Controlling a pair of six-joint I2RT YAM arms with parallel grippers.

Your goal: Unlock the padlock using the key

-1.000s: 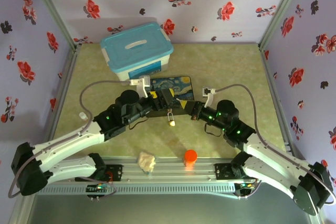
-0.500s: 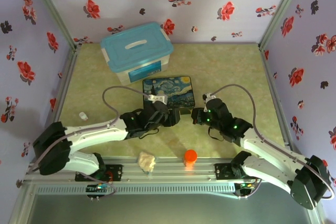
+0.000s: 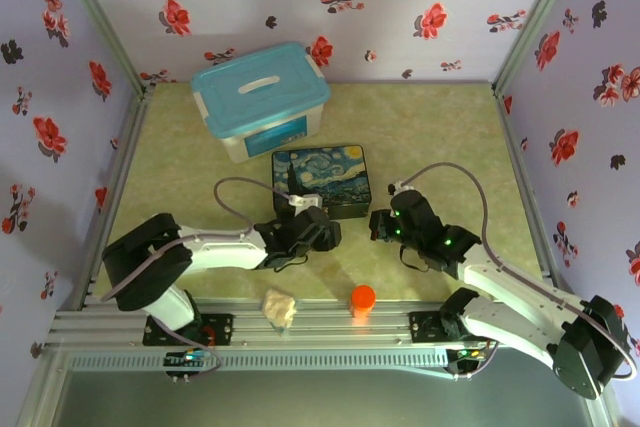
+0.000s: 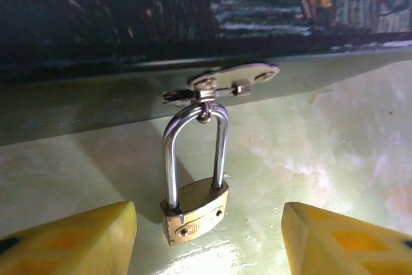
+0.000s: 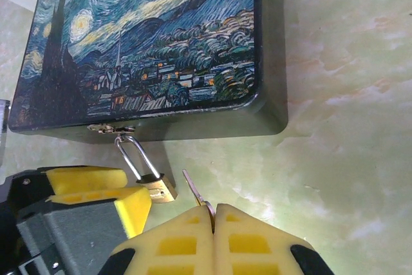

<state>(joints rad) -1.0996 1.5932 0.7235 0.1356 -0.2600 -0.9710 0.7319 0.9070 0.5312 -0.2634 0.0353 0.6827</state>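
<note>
The small brass padlock [image 4: 193, 214] lies on the table with its steel shackle hooked through the hasp [image 4: 222, 82] of the starry-painting tin box [image 3: 322, 179]. My left gripper [image 4: 209, 244] is open, one yellow finger on each side of the padlock body and a gap on both sides. My right gripper [image 5: 213, 217] is shut on the key [image 5: 193, 189], whose thin blade sticks out toward the padlock [image 5: 159, 187], a short way to its right and apart from it. From above, the left gripper [image 3: 325, 230] and right gripper [image 3: 378, 224] face each other in front of the box.
A clear tub with a blue lid [image 3: 262, 99] stands at the back left. An orange round cap [image 3: 362, 297] and a crumpled white lump [image 3: 280, 307] sit by the near rail. The left gripper's fingers [image 5: 90, 181] stand clear of the padlock on both sides.
The left arm has folded down low to the table in front of the tin box, its jaws narrowing around the padlock. The right gripper came down well lower, still holding the key.
</note>
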